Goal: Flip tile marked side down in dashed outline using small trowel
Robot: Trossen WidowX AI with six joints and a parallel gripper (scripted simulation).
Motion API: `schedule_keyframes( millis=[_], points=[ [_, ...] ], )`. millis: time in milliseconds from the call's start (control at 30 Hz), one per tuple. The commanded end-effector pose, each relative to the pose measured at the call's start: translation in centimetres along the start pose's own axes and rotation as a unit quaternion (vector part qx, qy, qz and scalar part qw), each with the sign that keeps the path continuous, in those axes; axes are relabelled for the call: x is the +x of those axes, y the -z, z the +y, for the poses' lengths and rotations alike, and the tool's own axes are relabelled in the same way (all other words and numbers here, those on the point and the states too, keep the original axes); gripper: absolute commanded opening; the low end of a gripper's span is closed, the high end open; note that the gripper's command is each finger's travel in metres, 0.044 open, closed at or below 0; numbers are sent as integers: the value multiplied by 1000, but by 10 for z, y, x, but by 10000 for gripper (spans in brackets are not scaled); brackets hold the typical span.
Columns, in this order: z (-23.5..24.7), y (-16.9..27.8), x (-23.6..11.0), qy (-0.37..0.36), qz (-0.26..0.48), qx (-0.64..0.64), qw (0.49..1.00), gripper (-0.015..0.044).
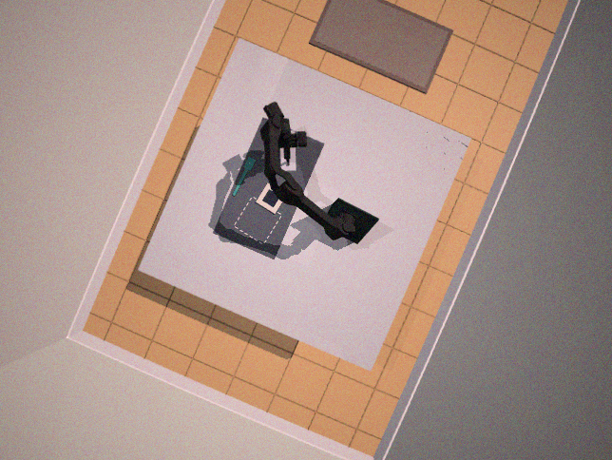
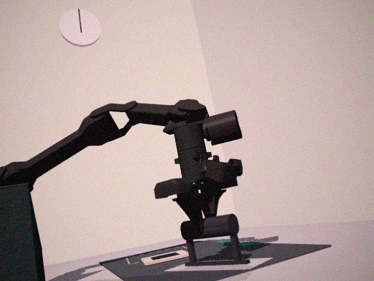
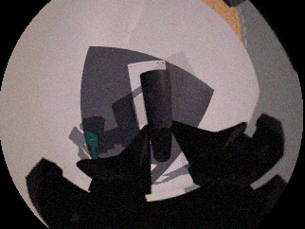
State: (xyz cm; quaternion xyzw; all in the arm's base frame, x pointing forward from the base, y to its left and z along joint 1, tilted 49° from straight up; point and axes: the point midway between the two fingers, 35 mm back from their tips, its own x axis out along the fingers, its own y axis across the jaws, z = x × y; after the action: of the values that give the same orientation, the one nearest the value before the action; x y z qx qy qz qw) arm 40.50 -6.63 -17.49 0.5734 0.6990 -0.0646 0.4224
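Observation:
My gripper (image 1: 286,157) (image 2: 208,224) (image 3: 159,125) is shut on the dark round handle of the small trowel (image 2: 218,226) (image 3: 156,103). Two posts run from the handle down to the trowel's light flat blade (image 1: 294,165) (image 2: 259,262), which lies level at or just above the dark mat (image 1: 232,217) (image 2: 302,249) (image 3: 103,76). The cream tile (image 1: 271,198) (image 2: 164,256) lies flat on the mat with its dark marked rectangle facing up. It overlaps the upper corner of the dashed outline (image 1: 245,213). The blade is apart from the tile.
A teal tool (image 1: 243,174) (image 2: 240,242) (image 3: 92,141) lies on the mat's far edge beyond the trowel. The arm's dark base (image 1: 353,220) (image 2: 15,229) stands on the grey table (image 1: 386,247). A brown rug (image 1: 380,42) lies on the tiled floor.

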Motion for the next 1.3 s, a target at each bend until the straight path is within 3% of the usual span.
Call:
schedule_keyframes(
  millis=[0, 633, 1267],
  points=[
    [-2, 0, 3, 2, 2, -73, 997, 130],
    [-2, 0, 3, 1, 3, -350, 937, 130],
    [-2, 0, 3, 1, 3, -598, 801, 130]
  ],
)
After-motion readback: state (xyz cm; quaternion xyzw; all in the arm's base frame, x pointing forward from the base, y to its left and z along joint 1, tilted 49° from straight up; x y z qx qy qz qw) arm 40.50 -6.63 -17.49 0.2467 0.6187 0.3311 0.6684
